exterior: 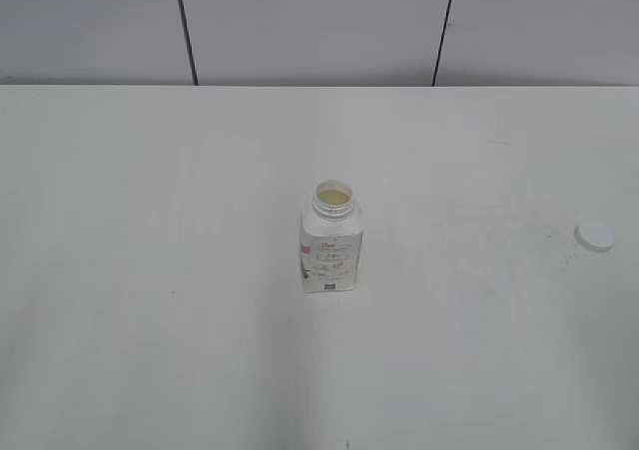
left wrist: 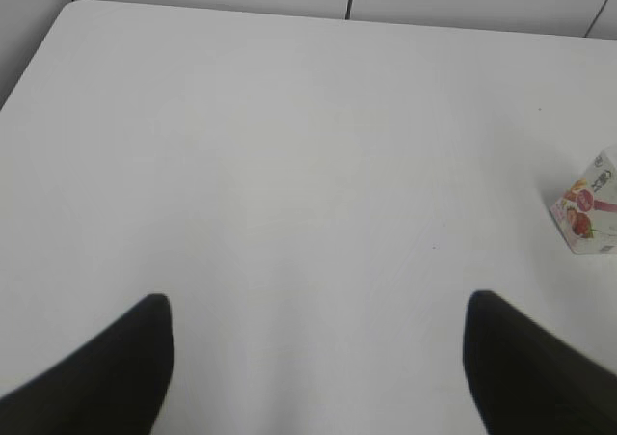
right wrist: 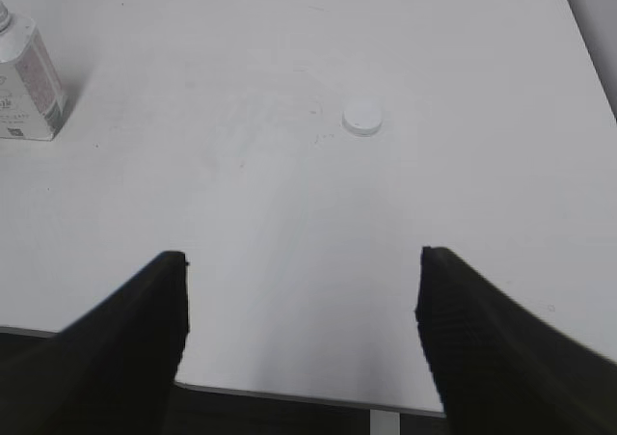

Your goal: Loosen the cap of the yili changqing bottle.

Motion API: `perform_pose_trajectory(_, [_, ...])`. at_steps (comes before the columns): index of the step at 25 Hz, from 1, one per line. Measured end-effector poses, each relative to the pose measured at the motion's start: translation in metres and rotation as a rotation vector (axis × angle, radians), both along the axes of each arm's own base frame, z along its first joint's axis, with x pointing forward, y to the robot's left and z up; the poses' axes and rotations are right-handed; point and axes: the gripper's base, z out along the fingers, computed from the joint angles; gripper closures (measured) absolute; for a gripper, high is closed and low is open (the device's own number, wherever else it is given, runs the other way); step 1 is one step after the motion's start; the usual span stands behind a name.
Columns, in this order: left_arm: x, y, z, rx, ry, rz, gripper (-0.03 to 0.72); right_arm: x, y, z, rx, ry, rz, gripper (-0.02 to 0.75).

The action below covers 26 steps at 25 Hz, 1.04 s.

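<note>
Bottle (exterior: 330,238) upright, neck open — cap (exterior: 594,235) off, well apart, table (exterior: 150,221).

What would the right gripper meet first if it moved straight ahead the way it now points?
Probably the cap, lying flat on the table ahead of the open right gripper; depth is uncertain.

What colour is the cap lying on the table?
White, plain. The cap shows best in the right wrist view, lying apart from the bottle.
</note>
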Motion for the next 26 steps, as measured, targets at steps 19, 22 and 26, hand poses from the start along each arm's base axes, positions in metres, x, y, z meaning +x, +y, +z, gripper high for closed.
perform_pose_trajectory(19, [0.0, 0.0, 0.0001, 0.0, -0.001, 0.001, 0.131, 0.0001, 0.0, 0.0002, 0.0, -0.002, 0.0, 0.156])
perform_pose_trajectory(22, [0.0, 0.0, 0.0001, 0.0, -0.001, 0.001, 0.136, 0.0001, 0.0, 0.0002, 0.0, -0.002, 0.0, 0.156])
perform_pose_trajectory(26, [0.0, 0.0, 0.0001, 0.0, -0.001, 0.001, 0.138, 0.0001, 0.0, 0.0003, 0.0, -0.003, 0.0, 0.156])
